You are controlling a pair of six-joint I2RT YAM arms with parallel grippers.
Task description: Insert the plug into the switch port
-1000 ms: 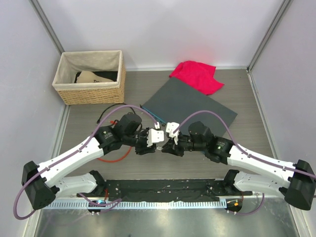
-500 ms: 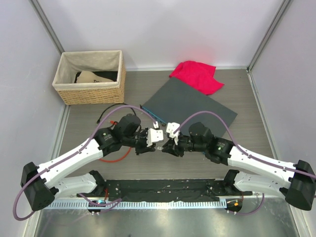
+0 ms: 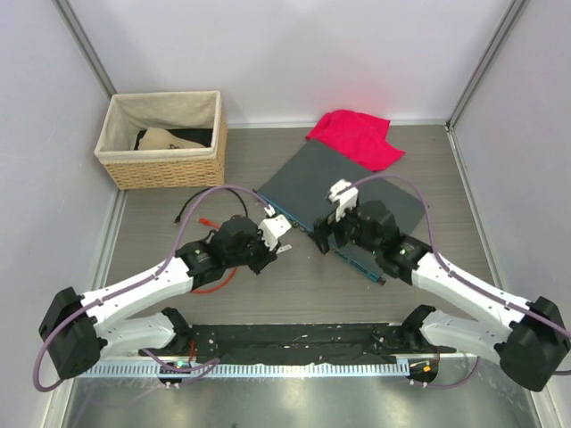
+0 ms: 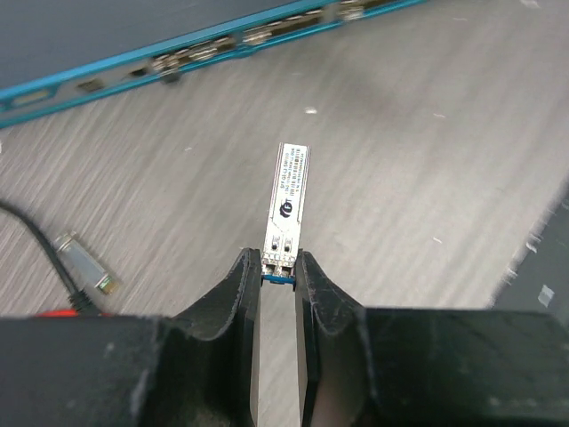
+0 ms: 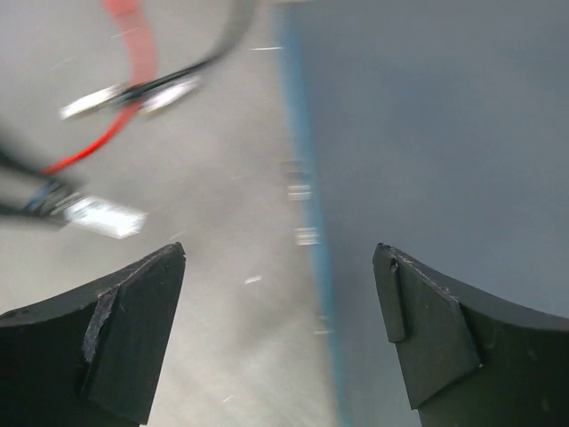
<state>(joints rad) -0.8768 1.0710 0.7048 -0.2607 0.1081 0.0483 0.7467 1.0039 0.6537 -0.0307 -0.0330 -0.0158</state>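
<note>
The plug (image 4: 289, 206) is a slim silver module with a blue tab at its rear. My left gripper (image 4: 276, 263) is shut on that rear end, and the plug points toward the switch's teal front face (image 4: 107, 69) with its row of ports (image 4: 191, 59), a short gap away. In the top view my left gripper (image 3: 278, 242) sits just left of the dark-grey switch (image 3: 375, 192). My right gripper (image 5: 284, 267) stands wide open and empty above the teal front edge (image 5: 305, 200), and in the top view my right gripper (image 3: 328, 234) is over the switch's near edge.
A loose silver connector (image 4: 85, 263) on a black cable lies on the table left of the plug. A red cable (image 3: 210, 283) curls by my left arm. A woven basket (image 3: 165, 138) stands at the back left, and a red cloth (image 3: 357, 138) lies behind the switch.
My right gripper has opened, let go of the plug and swung back and right over the switch's front edge. My left gripper has closed on the plug and keeps it.
</note>
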